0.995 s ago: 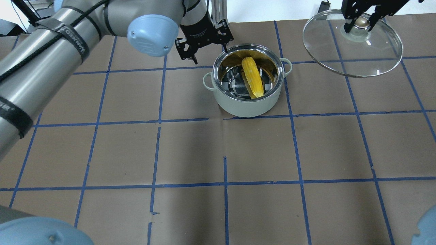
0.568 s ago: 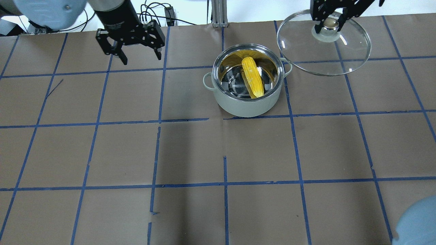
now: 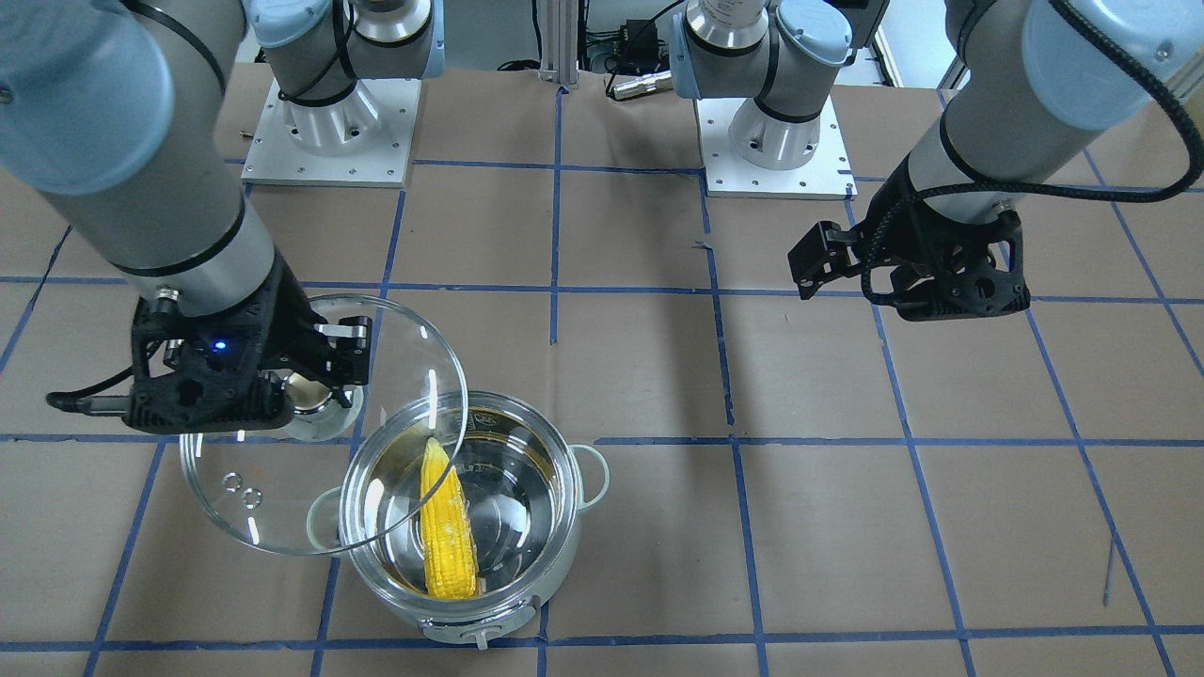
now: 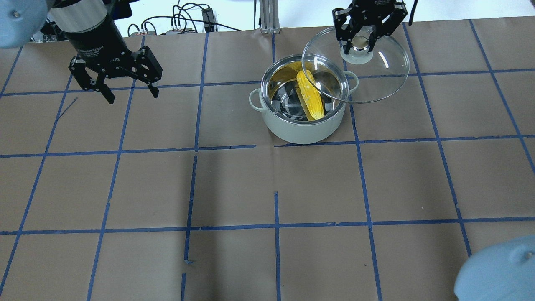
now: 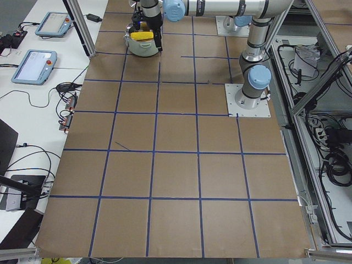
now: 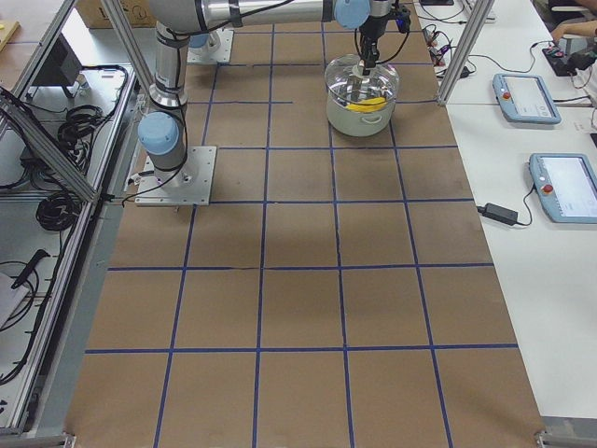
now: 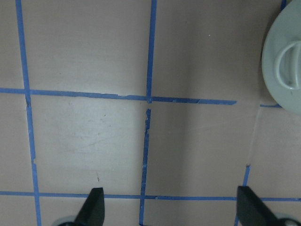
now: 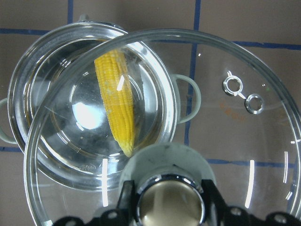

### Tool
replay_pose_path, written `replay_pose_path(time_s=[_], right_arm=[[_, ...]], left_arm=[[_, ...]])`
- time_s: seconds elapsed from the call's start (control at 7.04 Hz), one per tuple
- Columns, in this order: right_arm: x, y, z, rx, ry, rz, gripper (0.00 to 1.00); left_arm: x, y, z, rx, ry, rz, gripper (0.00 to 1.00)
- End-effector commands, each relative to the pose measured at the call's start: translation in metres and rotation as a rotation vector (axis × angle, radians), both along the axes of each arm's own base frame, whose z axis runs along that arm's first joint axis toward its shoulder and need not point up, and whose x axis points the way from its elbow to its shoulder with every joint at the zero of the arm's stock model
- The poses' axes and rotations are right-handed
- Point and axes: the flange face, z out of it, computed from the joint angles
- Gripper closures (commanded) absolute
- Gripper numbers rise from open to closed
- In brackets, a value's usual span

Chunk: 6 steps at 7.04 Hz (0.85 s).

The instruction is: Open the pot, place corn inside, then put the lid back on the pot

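The pale mint pot (image 4: pixel 301 129) stands open at the table's far middle, with the yellow corn (image 4: pixel 309 95) lying inside it. My right gripper (image 4: pixel 361 42) is shut on the knob of the clear glass lid (image 4: pixel 376 79) and holds it tilted above the pot's far right rim, partly overlapping the opening. In the right wrist view the lid (image 8: pixel 225 117) covers the corn (image 8: pixel 117 101) and part of the pot. My left gripper (image 4: pixel 133 97) is open and empty, well to the left of the pot. In the left wrist view the pot's handle (image 7: pixel 284 70) shows at the right edge.
The table is brown paper with a blue tape grid. The two arm bases (image 3: pixel 329 122) (image 3: pixel 781 141) stand at the robot's side. Cables lie beyond the far edge (image 4: pixel 188 23). Operator pendants (image 6: pixel 527 98) sit on a side bench.
My left arm has pulled back from the pot to the far left. My right gripper has carried the lid leftward until it overlaps the pot's rim.
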Motion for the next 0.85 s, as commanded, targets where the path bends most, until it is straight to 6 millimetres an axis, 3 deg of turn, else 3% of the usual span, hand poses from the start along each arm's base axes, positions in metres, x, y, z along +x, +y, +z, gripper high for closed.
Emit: replay_pose_path(time_s=[0.0, 0.28, 0.71], right_arm=[[0.034, 0.005, -0.029, -0.039, -0.001, -0.006, 0.87], [0.045, 0.000, -0.052, -0.082, -0.010, -0.018, 0.87], [0.082, 0.002, -0.075, -0.079, -0.021, 0.011, 0.87]], left_arm=[[0.007, 0.002, -0.004, -0.006, -0.017, 0.019, 0.02], [0.004, 0.007, -0.001, -0.009, -0.018, 0.018, 0.05], [0.002, 0.021, -0.012, -0.020, -0.017, 0.010, 0.04]])
